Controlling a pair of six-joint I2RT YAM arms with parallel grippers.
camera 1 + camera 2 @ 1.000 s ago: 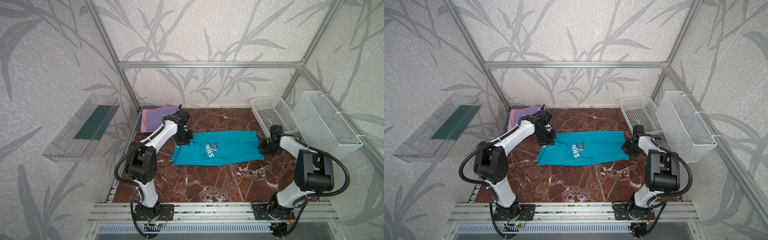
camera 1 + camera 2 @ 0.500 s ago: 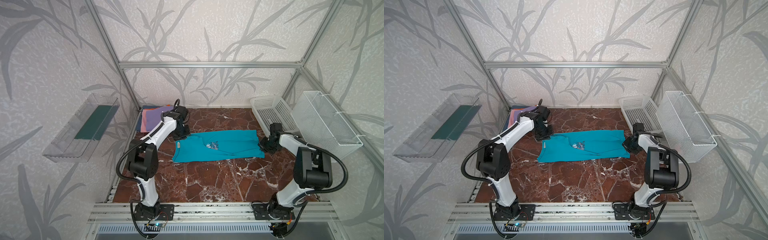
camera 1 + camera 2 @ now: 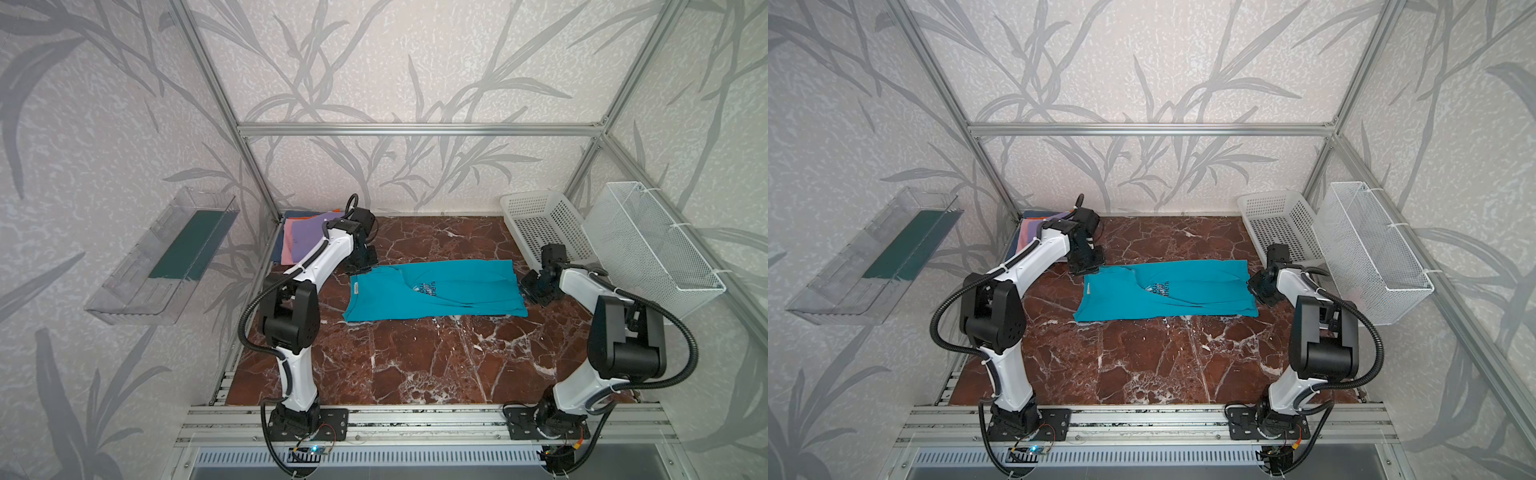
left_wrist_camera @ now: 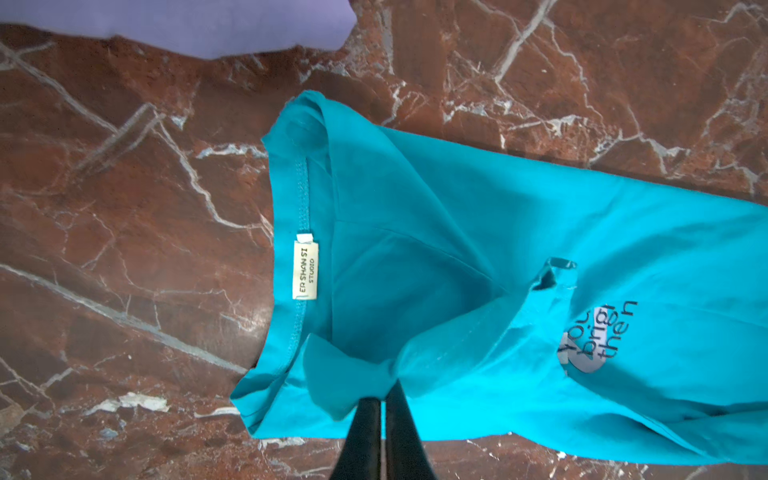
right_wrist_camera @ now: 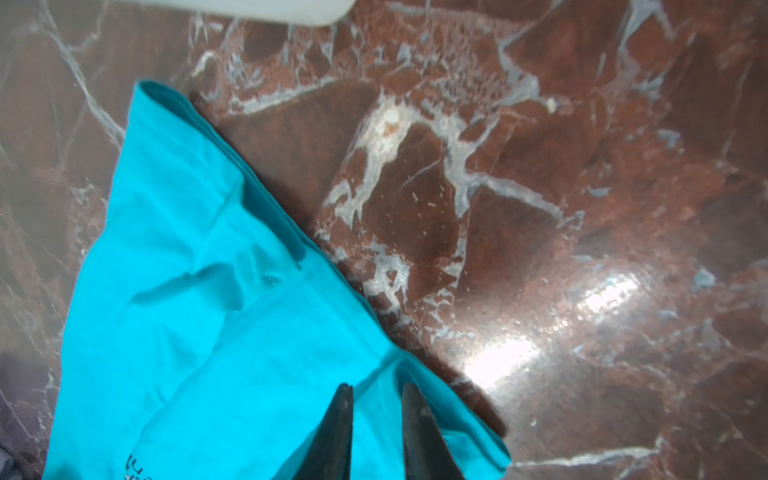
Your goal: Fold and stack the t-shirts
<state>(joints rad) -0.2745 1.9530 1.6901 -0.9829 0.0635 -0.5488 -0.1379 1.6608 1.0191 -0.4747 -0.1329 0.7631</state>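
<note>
Since a second ago both claws have laid a flap of the tee [image 3: 436, 291] over its chest, so the print [image 3: 424, 288] that then showed whole now shows only as a few dark letters. The left claw [image 3: 360, 269] has also drawn back a little toward the far wall.

We see the tee lying flat on the table [image 3: 415, 365] as a long band that runs from the left claw across to the right claw [image 3: 524, 290]; both top views show this [image 3: 1167, 293]. The neck end lies just in front of the left claw [image 3: 1087, 270], and the hem end reaches the right claw [image 3: 1252, 287].

From the left wrist, the left claw [image 4: 382, 392] hangs over a small fold at the tee's [image 4: 457, 249] shoulder. Its jaws stand almost together, with only a thin slit between them, and we cannot tell whether they pinch cloth. The label [image 4: 305, 270] sits at the collar ahead of the fingertips, and the print [image 4: 598, 340] lies off to one side.

From the right wrist, the right claw [image 5: 376, 386] is released: its jaws stand apart over the hem corner, and the tee [image 5: 208, 291] shows flat between them.

The stack [image 3: 299, 241] lies just beyond the left claw, against the far wall, with the lilac tee [image 4: 187, 25] on top. The basket [image 3: 544, 224] stands just behind the right claw.
</note>
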